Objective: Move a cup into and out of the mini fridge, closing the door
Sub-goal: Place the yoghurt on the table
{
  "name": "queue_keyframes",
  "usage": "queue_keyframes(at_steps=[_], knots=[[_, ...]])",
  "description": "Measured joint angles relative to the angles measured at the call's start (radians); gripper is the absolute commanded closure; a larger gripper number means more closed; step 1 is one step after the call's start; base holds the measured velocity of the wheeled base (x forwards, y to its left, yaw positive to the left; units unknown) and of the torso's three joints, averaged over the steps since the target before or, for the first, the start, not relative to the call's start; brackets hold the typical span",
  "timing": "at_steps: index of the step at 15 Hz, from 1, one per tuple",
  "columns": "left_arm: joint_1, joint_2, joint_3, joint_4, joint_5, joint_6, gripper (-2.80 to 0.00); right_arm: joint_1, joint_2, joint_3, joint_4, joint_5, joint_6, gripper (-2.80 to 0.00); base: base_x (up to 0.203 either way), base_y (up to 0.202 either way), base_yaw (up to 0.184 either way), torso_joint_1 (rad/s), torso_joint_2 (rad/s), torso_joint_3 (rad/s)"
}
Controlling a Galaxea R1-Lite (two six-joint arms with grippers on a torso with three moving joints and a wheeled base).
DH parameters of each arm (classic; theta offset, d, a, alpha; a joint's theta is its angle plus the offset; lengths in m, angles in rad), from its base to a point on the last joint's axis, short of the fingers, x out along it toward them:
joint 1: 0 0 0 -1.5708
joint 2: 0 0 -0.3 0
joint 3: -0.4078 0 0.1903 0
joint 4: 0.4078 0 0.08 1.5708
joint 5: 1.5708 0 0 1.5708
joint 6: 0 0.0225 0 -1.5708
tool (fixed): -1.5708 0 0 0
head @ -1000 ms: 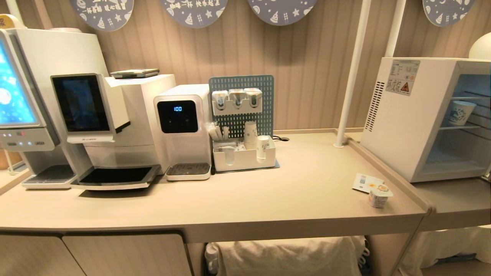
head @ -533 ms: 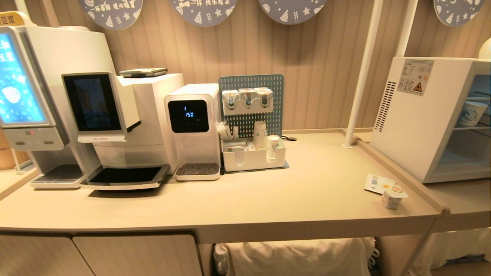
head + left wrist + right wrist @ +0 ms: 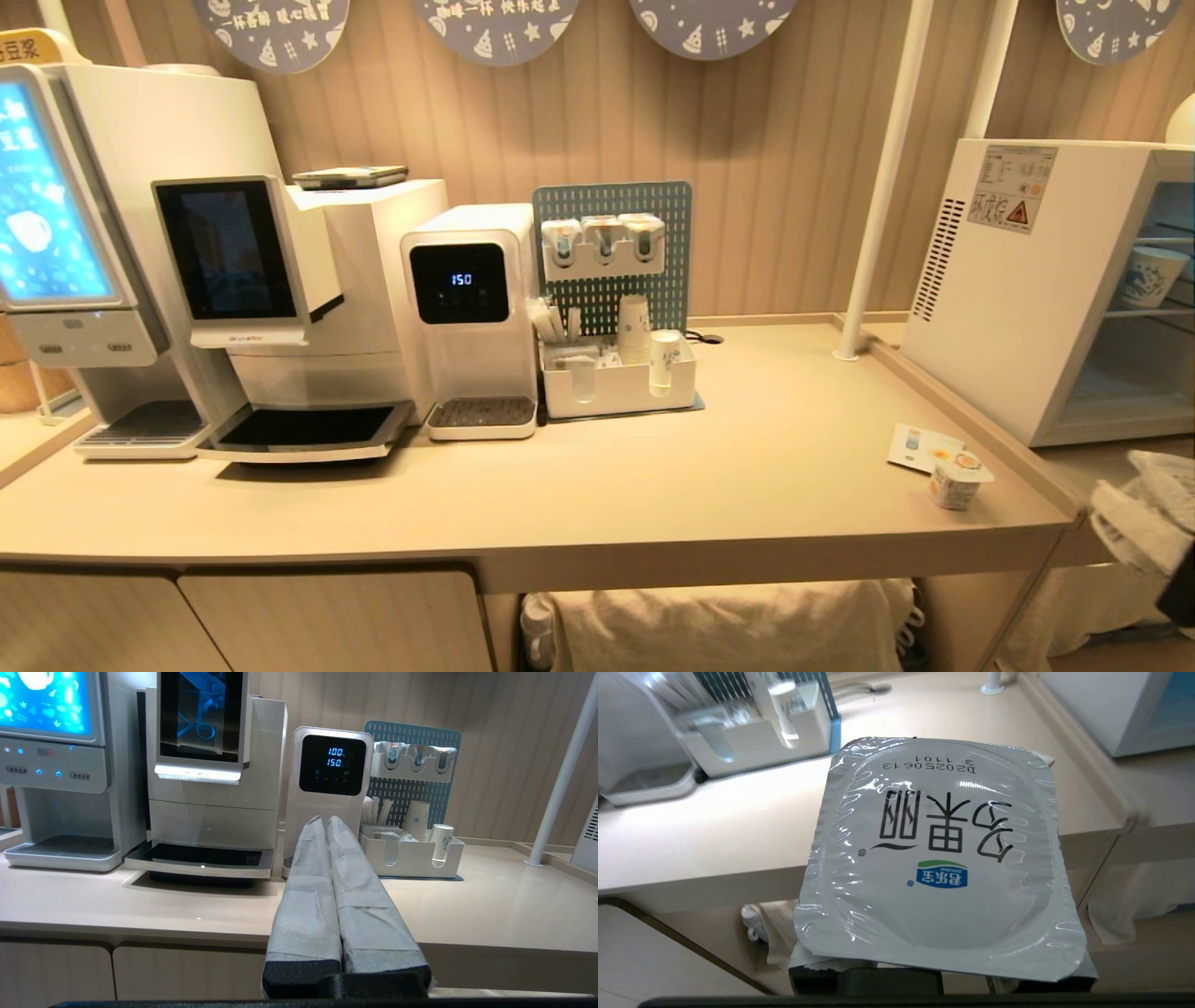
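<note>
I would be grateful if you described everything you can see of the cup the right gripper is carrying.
The cup fills the right wrist view, showing only its top: a squarish, round-cornered seal of shiny, crinkled silver foil, unopened. It bears large dark Chinese characters, a small blue and green logo and a printed date code. The right gripper, at the head view's lower right edge, holds it in front of the counter, clear of the surface. The cup's body is hidden beneath the foil.

Warm, even indoor light fills the scene. The blue screen [image 3: 42,201] glows brightly at the head view's edge. Glare streaks the foil lid [image 3: 941,858]; behind it the organiser [image 3: 756,732] blurs. Soft shadows underlie the machines on the surface [image 3: 653,467].
</note>
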State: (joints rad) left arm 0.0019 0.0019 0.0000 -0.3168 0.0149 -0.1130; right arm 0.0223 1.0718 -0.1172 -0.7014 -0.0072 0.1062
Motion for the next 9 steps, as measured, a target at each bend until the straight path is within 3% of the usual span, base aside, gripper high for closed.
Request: queue_keyframes(at_steps=[5,9], knots=[[0.0,0.0,0.0,0.0,0.0,-0.008,0.0,0.056,0.73,0.012,-0.551,-0.048,0.003,0.0,0.0,0.0,0.0,0.0,0.0,0.0],[0.001,0.0,0.0,-0.001,0.0,-0.008,0.0,0.095,1.138,-0.215,-0.782,-0.083,-0.014,0.0,0.0,0.0,0.0,0.0,0.0,0.0]])
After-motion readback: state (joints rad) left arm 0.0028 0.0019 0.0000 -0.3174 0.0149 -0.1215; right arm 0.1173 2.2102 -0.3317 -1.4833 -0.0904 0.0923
